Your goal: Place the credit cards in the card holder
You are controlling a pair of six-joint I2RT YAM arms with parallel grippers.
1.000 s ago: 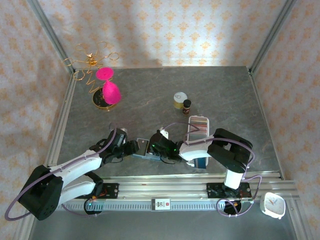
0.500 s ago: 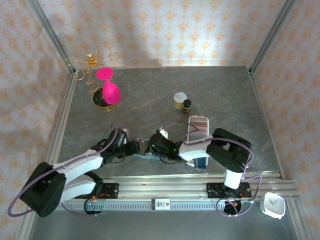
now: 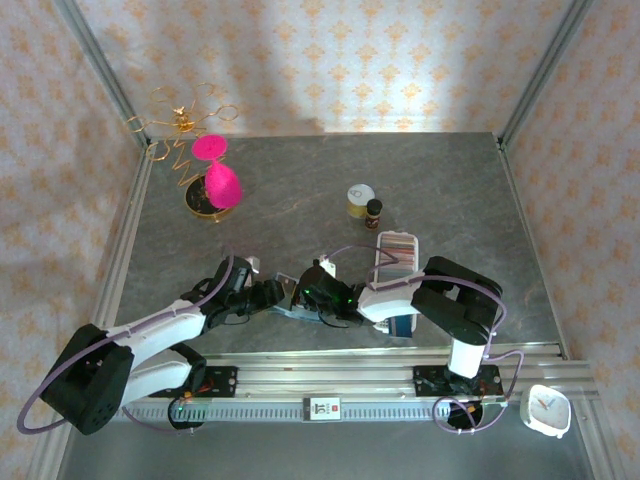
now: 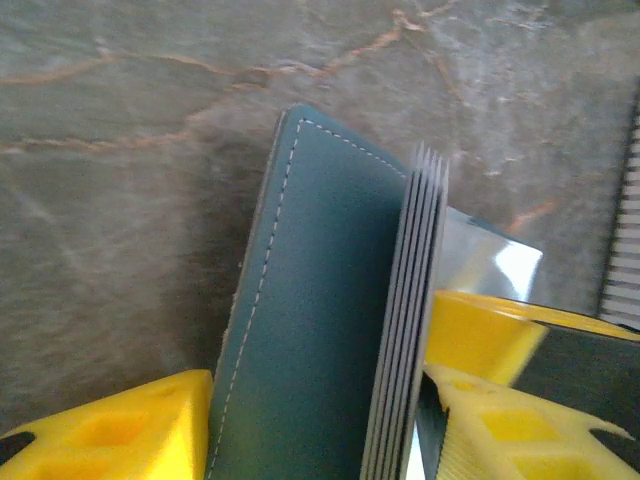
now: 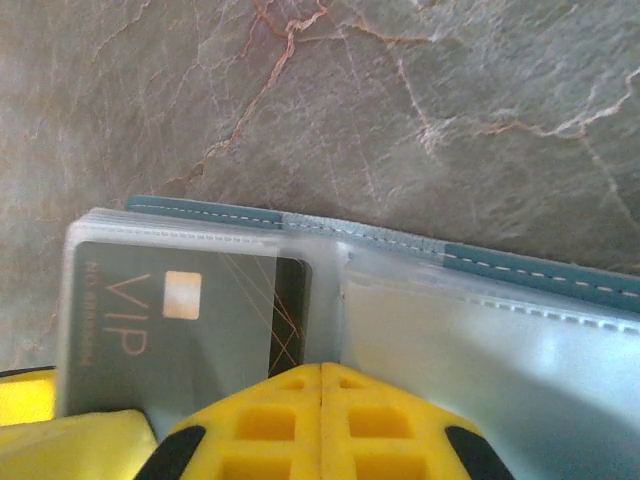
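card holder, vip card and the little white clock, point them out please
card holder [image 4: 310, 300], left wrist view, on its teal stitched cover
vip card [image 5: 200, 330], right wrist view, on the card's face behind the clear sleeve
clock [image 3: 545, 409], top external view, on its dial

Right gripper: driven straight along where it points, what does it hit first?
The card holder. The right gripper, jaws shut, points at the fold of its clear sleeves, beside the sleeved VIP card. It may already touch the plastic; depth is unclear.
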